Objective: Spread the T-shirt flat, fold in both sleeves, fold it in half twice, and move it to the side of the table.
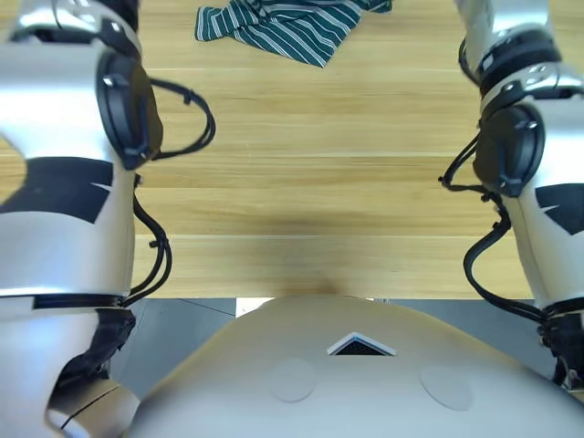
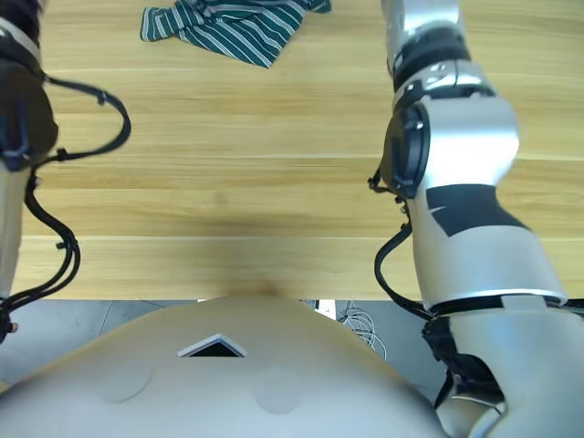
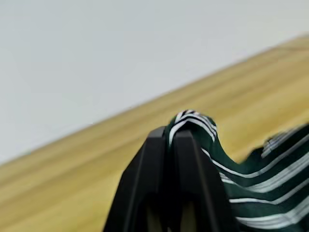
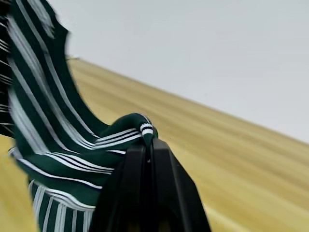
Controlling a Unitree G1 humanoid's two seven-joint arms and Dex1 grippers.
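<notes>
At frame top, the bunched dark-green, white-striped cotton T-shirt (image 1: 283, 27) is unspread, black left gripper (image 3: 170, 137) and right gripper (image 4: 147, 145) each pinching it; every step seemingly remains.

Behind my left gripper (image 3: 170, 140) and right gripper (image 4: 147, 146), the bare table (image 1: 319, 182) gave room to pass. Between them the bunched T-shirt (image 1: 283, 27), pinched by both, blocked the way.

The T-shirt (image 1: 287, 27) hangs over the table (image 1: 310, 182), at the far side from me, between my two arms. A bit of it sits pinched in my left gripper (image 3: 169, 140). Another bit sits pinched in my right gripper (image 4: 147, 147).
</notes>
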